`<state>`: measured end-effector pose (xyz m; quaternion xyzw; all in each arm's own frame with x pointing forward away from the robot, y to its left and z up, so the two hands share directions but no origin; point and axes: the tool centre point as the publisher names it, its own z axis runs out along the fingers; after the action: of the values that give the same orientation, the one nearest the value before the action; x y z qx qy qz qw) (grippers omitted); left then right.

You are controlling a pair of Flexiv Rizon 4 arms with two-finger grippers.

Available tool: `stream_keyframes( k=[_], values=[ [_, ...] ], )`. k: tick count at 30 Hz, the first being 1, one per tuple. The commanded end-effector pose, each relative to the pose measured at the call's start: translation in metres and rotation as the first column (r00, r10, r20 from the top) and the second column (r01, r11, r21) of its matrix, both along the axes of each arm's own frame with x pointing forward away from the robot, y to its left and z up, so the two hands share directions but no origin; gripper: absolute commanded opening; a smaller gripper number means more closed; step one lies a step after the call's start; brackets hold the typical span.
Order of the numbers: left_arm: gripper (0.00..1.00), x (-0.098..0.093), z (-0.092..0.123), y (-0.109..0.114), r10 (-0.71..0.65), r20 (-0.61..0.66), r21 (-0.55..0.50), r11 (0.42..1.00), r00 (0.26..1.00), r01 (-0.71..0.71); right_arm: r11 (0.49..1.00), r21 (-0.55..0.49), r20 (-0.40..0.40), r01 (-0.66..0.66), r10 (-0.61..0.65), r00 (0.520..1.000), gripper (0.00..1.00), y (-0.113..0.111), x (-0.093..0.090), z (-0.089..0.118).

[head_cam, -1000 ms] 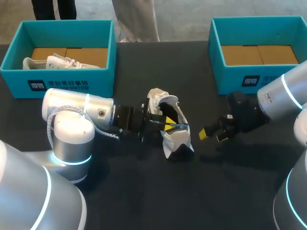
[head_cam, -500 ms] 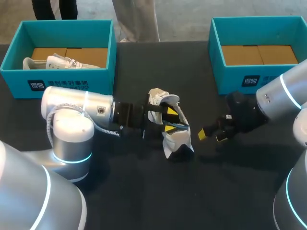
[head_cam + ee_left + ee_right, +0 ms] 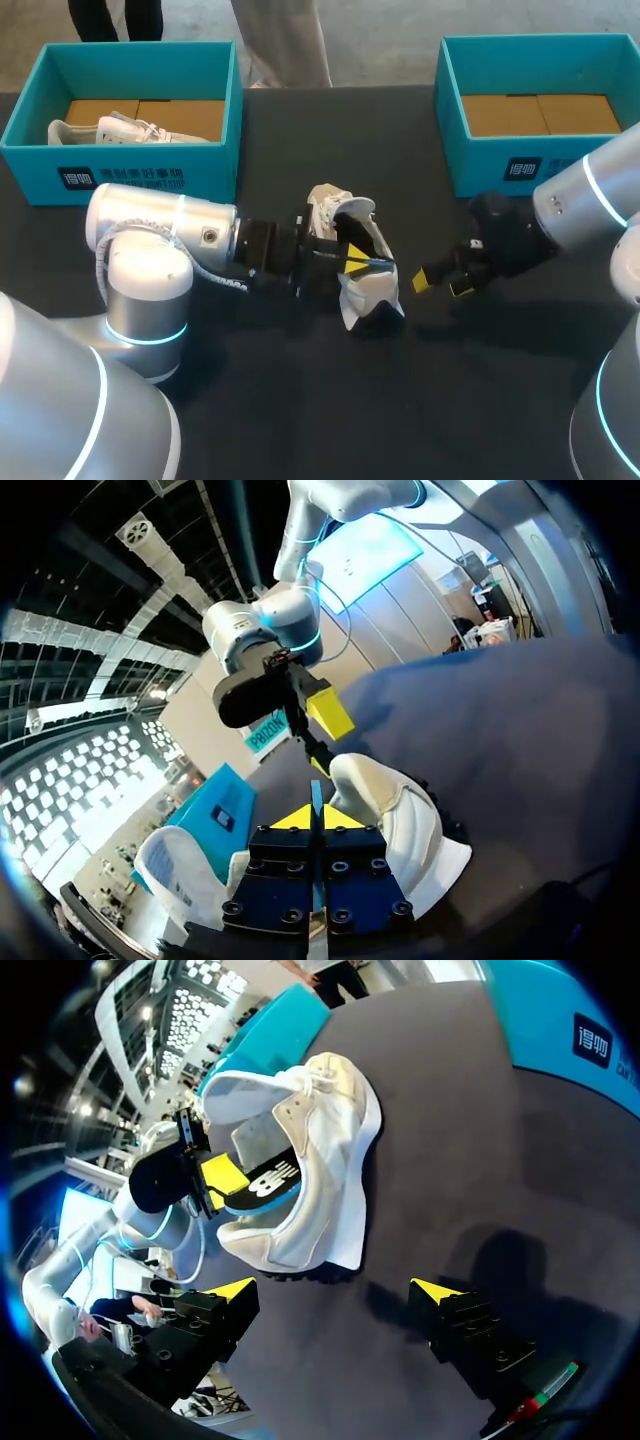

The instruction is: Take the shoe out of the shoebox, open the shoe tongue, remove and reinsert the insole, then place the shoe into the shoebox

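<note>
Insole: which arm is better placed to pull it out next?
Left. The left gripper is shut on the insole in the shoe; the right gripper is open, apart from the shoe.

At frame left, the left arm (image 3: 150, 225): rounded silver shells, glowing cyan rings, a white coiled cable. The right arm (image 3: 590, 195) is likewise silver. Black screwed fingers (image 3: 285, 880) carry yellow tips.

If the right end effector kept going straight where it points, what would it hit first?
Probably the white shoe, lying straight ahead of the right end effector, though depth is unclear.
</note>
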<state>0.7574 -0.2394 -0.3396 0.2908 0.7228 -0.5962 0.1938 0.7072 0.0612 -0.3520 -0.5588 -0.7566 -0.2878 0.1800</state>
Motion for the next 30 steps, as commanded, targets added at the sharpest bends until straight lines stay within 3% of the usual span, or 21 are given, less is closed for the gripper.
stream_keyframes(
  k=[1, 11, 17, 19, 21, 23, 24, 25, 26, 28, 30],
  values=[
    [0.00, 0.004, -0.005, 0.001, -0.005, 0.006, 0.018, 1.000, 1.000, 0.005, 1.000, -0.004, -0.002, 0.002, -0.002, 1.000, 1.00, 0.002, 0.001, -0.001],
    [0.00, 0.015, -0.017, 0.006, 0.015, 0.012, 0.050, 0.999, 1.000, -0.016, 1.000, -0.010, -0.006, -0.004, 0.004, 1.000, 1.00, 0.004, 0.002, -0.001],
    [0.00, 0.012, -0.009, 0.009, 0.009, 0.012, 0.044, 0.999, 1.000, -0.009, 1.000, -0.017, -0.005, 0.000, 0.000, 1.000, 1.00, 0.002, 0.001, 0.001],
    [0.24, 0.011, -0.005, 0.010, 0.008, 0.010, 0.035, 0.999, 1.000, -0.008, 1.000, -0.018, -0.004, 0.001, -0.001, 1.000, 1.00, 0.002, 0.001, 0.002],
    [0.33, 0.011, -0.001, 0.010, 0.009, 0.014, 0.026, 1.000, 1.000, -0.009, 1.000, -0.019, -0.004, 0.001, -0.001, 1.000, 1.00, 0.003, 0.001, 0.002],
    [0.55, 0.010, 0.004, 0.011, 0.010, 0.017, 0.020, 1.000, 1.000, -0.010, 1.000, -0.019, -0.004, 0.000, 0.000, 1.000, 1.00, 0.004, 0.001, 0.002],
    [0.78, 0.010, 0.006, 0.011, 0.012, 0.014, 0.011, 1.000, 1.000, -0.013, 1.000, -0.019, -0.004, -0.001, 0.001, 1.000, 1.00, 0.005, 0.001, 0.002],
    [0.93, 0.010, 0.008, 0.011, 0.014, 0.013, 0.007, 1.000, 1.000, -0.014, 1.000, -0.019, -0.004, -0.001, 0.001, 1.000, 1.00, 0.005, 0.001, 0.002],
    [0.97, 0.010, 0.010, 0.011, 0.013, 0.013, 0.004, 1.000, 1.000, -0.013, 1.000, -0.018, -0.003, -0.001, 0.000, 1.000, 1.00, 0.006, 0.001, 0.002],
    [0.97, 0.010, 0.015, 0.012, 0.014, 0.015, -0.012, 1.000, 1.000, -0.014, 1.000, -0.016, -0.003, 0.000, 0.000, 1.000, 1.00, 0.007, 0.001, 0.002],
    [0.91, 0.009, 0.020, 0.013, 0.016, 0.010, -0.020, 1.000, 1.000, -0.016, 1.000, -0.015, -0.004, 0.000, 0.000, 1.000, 1.00, 0.008, 0.001, 0.001]
  ],
)
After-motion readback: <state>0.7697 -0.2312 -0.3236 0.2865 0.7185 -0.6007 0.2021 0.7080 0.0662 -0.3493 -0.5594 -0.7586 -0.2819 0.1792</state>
